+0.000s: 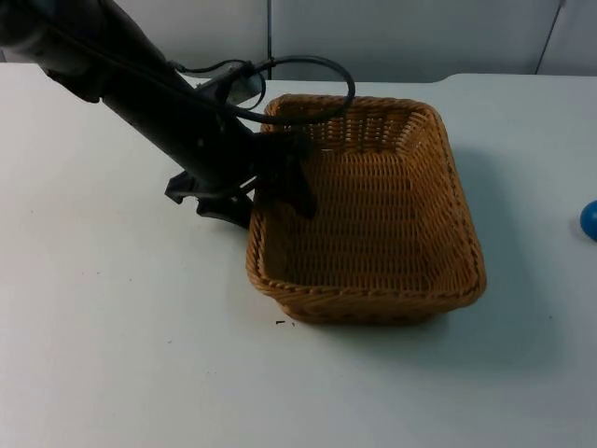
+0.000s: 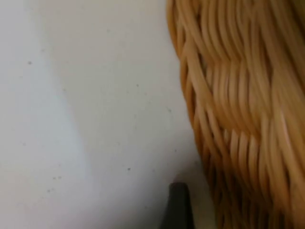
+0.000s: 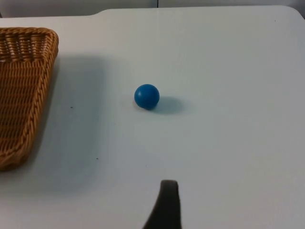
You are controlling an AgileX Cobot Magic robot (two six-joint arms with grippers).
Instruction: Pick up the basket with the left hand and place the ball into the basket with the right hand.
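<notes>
The woven brown basket (image 1: 373,303) stands in the middle of the table, with nothing in it. My left gripper (image 1: 266,201) is open astride its left wall, one finger inside and the other outside. The left wrist view has the outer fingertip (image 2: 178,205) on the table, a small gap from the wicker wall (image 2: 238,119). The small blue ball (image 1: 590,219) lies on the table far to the right of the basket. My right gripper (image 3: 164,210) hangs back from the ball (image 3: 147,96), well short of it, with the basket's corner (image 3: 28,95) off to one side.
The white table top (image 1: 112,355) runs back to the grey partition wall (image 1: 401,37). A tiny dark mark (image 1: 282,323) sits on the table by the basket's near left corner.
</notes>
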